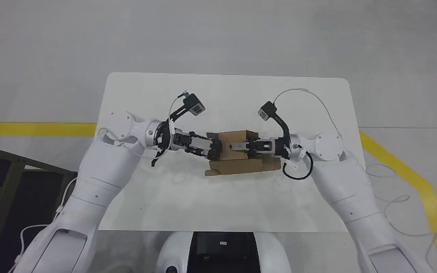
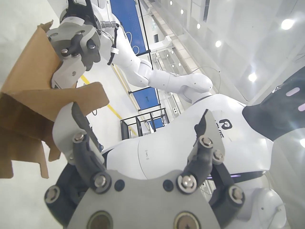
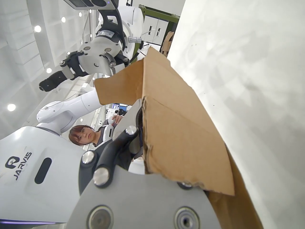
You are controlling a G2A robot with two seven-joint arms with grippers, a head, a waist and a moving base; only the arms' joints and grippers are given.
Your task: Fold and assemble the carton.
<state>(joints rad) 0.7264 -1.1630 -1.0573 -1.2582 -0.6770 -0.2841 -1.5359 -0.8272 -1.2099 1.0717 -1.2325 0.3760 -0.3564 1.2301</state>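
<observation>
A brown cardboard carton (image 1: 235,158) is held partly folded in the air above the middle of the white table (image 1: 136,95). My right gripper (image 1: 237,145) comes in over it from the right and is shut on one carton wall (image 3: 176,129); its inner finger (image 3: 133,129) presses that wall and the outer one is hidden behind the cardboard. The left wrist view shows the right gripper (image 2: 69,72) clamped on the panel (image 2: 28,58). At the carton's left end my left gripper (image 2: 140,122) is open, one fingertip (image 2: 76,115) against a loose flap (image 2: 88,96).
A yellow floor line (image 1: 41,128) runs past both sides of the table. White cables (image 1: 321,102) trail from the right arm over the table's back right. Bare tabletop lies in front of and behind the carton.
</observation>
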